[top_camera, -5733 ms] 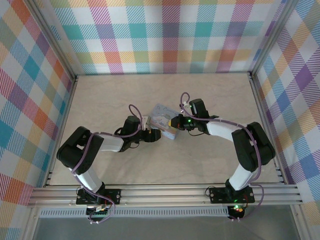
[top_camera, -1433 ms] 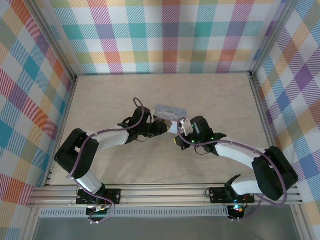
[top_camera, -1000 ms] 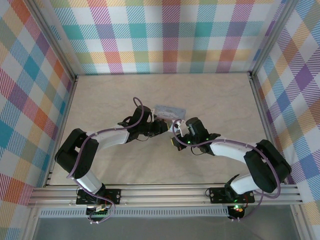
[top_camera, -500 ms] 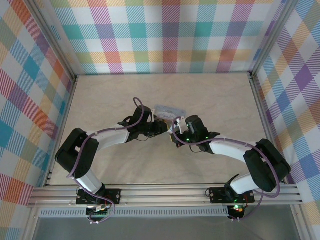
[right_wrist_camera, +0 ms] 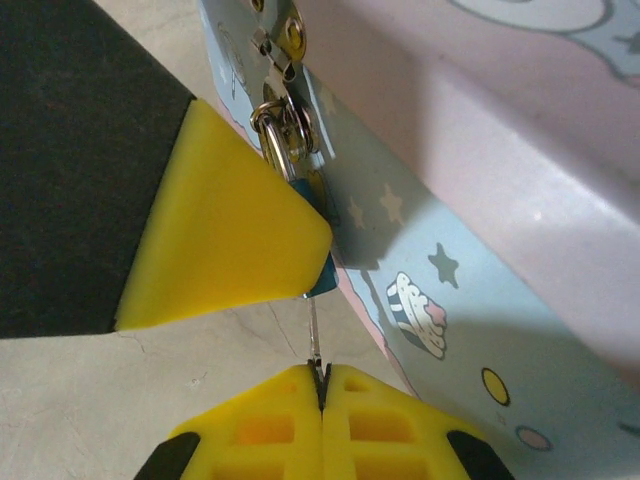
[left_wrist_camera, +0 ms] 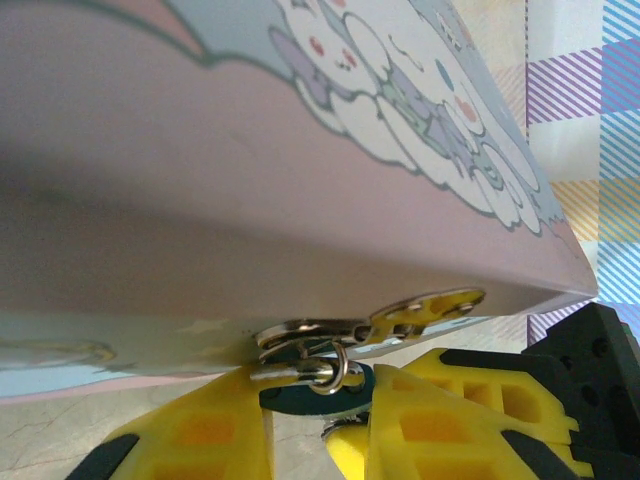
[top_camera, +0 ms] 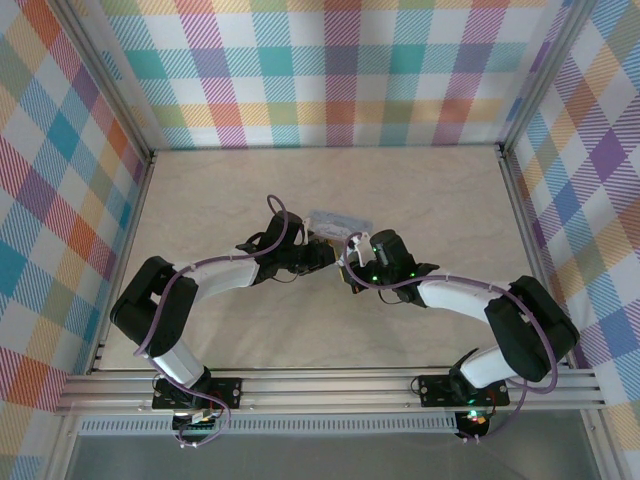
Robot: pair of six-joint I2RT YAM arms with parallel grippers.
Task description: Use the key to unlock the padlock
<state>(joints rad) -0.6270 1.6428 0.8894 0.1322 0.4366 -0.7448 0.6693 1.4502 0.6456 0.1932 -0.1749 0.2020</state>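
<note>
One finger (right_wrist_camera: 230,230) of the left gripper (left_wrist_camera: 315,425) covers most of the padlock (right_wrist_camera: 323,272) pinched between its fingers; a blue corner and the silvery shackle show. The right gripper (right_wrist_camera: 321,385), fingers pressed together, hides the head of the key (right_wrist_camera: 313,335). The key's thin blade reaches the padlock just ahead. The tin (right_wrist_camera: 480,250) crowds one side, with bare table (right_wrist_camera: 150,390) on the other.

tiny blue padlock (right_wrist_camera: 323,272), silvery shackle through a metal hasp (right_wrist_camera: 283,38), thin dark key (right_wrist_camera: 313,335) at its base, stretching toward six o'clock
</note>
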